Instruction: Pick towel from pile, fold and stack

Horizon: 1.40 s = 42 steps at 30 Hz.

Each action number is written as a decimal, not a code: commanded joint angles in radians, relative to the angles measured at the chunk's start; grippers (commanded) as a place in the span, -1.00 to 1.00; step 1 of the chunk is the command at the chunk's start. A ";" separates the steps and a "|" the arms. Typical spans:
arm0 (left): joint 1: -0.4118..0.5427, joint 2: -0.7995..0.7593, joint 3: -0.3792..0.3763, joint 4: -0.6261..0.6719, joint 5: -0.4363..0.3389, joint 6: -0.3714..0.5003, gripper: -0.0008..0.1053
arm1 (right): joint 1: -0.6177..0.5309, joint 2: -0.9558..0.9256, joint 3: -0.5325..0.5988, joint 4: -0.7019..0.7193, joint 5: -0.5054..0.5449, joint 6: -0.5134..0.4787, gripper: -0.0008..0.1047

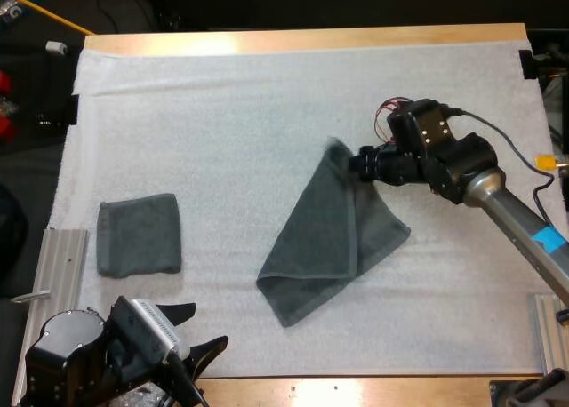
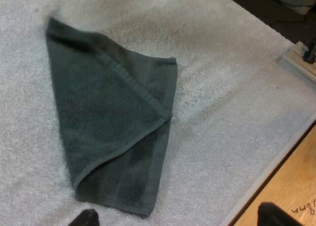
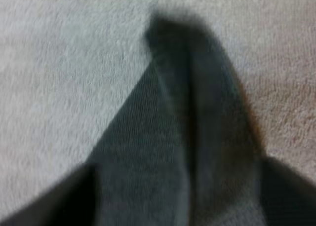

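Centre-right of frame, the right gripper (image 1: pixel 356 164) is pinching the towel (image 1: pixel 329 238) by its upper corner, seemingly to pull a fold over, while the left gripper (image 1: pixel 197 329) is waiting open at lower left, near the folded towel (image 1: pixel 140 235).

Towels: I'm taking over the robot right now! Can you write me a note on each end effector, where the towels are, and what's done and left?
Right end effector: shut on the middle towel's far corner.
Left end effector: open, holding nothing, at the mat's near edge.
Middle towel: partly folded over itself, mid-mat.
Folded towel: flat at the mat's left.
Done: one towel folded.
Left: finish this fold, then stack it on the folded towel.
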 commanded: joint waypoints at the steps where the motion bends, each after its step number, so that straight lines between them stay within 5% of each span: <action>1: -0.005 0.003 -0.006 -0.003 0.010 -0.006 0.18 | -0.004 -0.019 -0.005 0.024 0.000 -0.040 0.39; 8: -0.005 0.003 -0.006 -0.003 0.010 -0.006 0.18 | -0.004 -0.037 -0.005 0.176 0.093 -0.171 -0.02; 13: -0.005 0.003 -0.006 -0.003 0.010 -0.006 0.18 | -0.018 -0.037 0.033 0.174 0.137 -0.175 -0.17; 31: -0.005 0.003 -0.006 0.005 0.010 -0.025 0.18 | -0.135 -0.028 0.290 0.003 -0.030 -0.147 -0.18; 42: -0.005 0.003 -0.003 0.052 0.010 -0.032 0.18 | -0.135 0.097 0.302 -0.059 -0.094 -0.092 -0.18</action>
